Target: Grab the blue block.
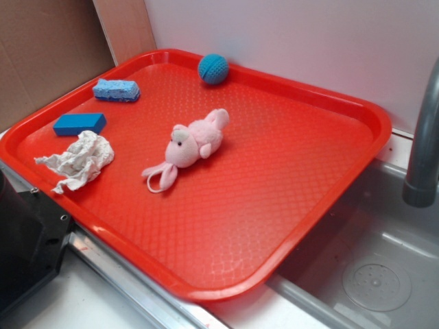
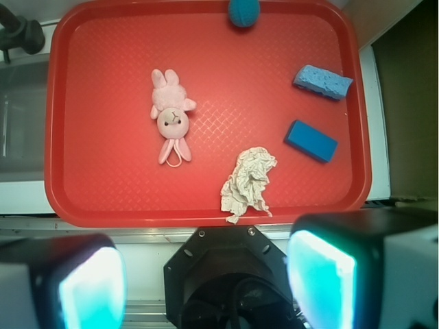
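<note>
A red tray (image 1: 357, 113) holds five things: the blue block (image 1: 79, 124) at the left of the exterior frame, a lighter blue sponge (image 1: 116, 90) above it, a crumpled rag (image 1: 81, 160) just below it, a pink plush bunny (image 1: 191, 144) near the middle, and a teal ball (image 1: 213, 68) at the top rim. The exterior view shows the sink (image 1: 384, 274) at the lower right, the wrist view at the left edge. Only the wrist view shows the gripper (image 2: 206, 284), along the bottom edge, jaws spread wide and holding nothing, well apart from the block.

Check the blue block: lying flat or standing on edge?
Lying flat: the blue block rests on its broad face on the tray, beside the crumpled cloth.
</note>
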`<action>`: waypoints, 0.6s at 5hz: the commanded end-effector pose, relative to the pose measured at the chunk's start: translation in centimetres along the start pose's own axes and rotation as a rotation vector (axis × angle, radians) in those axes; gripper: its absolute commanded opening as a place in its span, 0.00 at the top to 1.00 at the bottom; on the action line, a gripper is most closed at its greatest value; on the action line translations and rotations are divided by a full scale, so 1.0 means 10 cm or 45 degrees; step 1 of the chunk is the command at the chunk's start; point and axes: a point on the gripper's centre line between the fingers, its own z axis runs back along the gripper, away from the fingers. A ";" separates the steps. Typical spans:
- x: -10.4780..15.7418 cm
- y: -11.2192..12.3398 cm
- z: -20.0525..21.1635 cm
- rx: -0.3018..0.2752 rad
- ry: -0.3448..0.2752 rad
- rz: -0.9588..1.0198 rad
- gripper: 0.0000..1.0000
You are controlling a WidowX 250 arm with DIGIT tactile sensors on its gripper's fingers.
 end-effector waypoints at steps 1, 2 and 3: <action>0.00 0.00 0.00 0.000 0.000 0.000 0.00; 0.00 0.07 -0.02 0.002 -0.031 -0.041 0.00; 0.02 0.21 -0.09 -0.014 -0.065 -0.133 0.00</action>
